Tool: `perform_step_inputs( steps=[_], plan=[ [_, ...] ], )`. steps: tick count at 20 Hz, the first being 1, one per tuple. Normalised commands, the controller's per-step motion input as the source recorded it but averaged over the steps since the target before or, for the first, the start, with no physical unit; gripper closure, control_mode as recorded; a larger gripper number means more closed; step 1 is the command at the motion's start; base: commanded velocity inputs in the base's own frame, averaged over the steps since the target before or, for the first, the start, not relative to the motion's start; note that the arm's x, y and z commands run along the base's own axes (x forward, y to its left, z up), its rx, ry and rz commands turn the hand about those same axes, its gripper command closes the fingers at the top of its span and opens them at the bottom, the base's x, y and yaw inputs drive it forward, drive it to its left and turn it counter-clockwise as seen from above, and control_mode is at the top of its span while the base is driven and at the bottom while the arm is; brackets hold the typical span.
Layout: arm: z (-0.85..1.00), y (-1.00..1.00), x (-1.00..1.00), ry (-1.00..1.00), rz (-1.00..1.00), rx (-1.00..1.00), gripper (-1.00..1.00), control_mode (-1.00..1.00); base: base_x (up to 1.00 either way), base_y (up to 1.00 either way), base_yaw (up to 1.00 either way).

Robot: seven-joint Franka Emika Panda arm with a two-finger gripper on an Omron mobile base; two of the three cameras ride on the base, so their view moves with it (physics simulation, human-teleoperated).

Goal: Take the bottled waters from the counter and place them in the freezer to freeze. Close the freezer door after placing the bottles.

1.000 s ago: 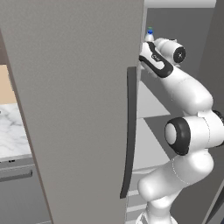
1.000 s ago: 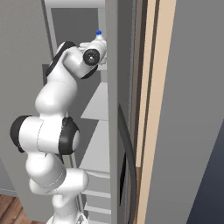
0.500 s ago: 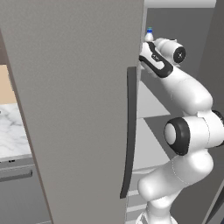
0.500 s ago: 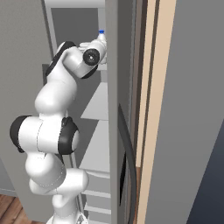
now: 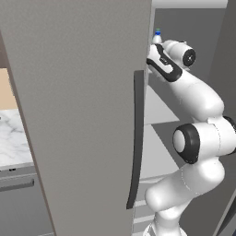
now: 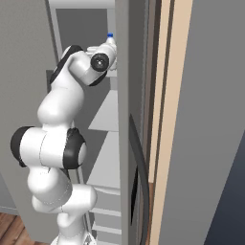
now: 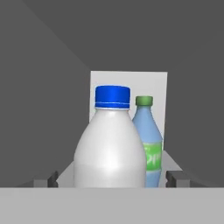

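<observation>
The white bottle point(image 7: 110, 144) with the blue cap is being seen upright on a white freezer shelf point(image 7: 164, 158), directly ahead of the gripper point(image 7: 111, 178) and between its two dark fingertips point(image 7: 176, 178), which are being held wide apart on either side without touching it. Just behind it and a little to its right in the hand view, the translucent blue bottle point(image 7: 148, 144) with the green cap is standing; its green label is carrying pale lettering that cannot be read. A white panel is being shown behind both bottles, with dark grey freezer walls beyond. In the base views the blue cap is being seen just above the wrist, high inside the freezer point(image 6: 107, 119). The open grey freezer door point(image 5: 78, 110) with its long dark handle point(image 5: 135, 138) is standing beside the arm, and a strip of marble counter point(image 5: 11, 143) is lying beyond the door.
</observation>
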Motion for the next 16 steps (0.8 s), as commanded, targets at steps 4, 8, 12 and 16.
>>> perform_step_inputs(
  steps=[4, 8, 12, 16],
  plan=[
    [0.08, 0.0, -0.18, 0.0, 0.0, 0.0, -1.0, -1.0, 0.0, 0.0, 0.0],
    [0.11, 0.0, -0.36, 0.0, 0.0, 0.0, -1.0, -1.0, 0.0, 0.0, 0.0],
    [0.13, 0.0, -0.49, 0.0, 0.0, 0.0, -1.0, -1.0, 0.0, 0.0, 0.0],
    [0.18, 0.11, -0.61, 0.0, -0.01, 0.0, -1.0, -1.0, 0.0, 0.0, 0.0]
  ],
)
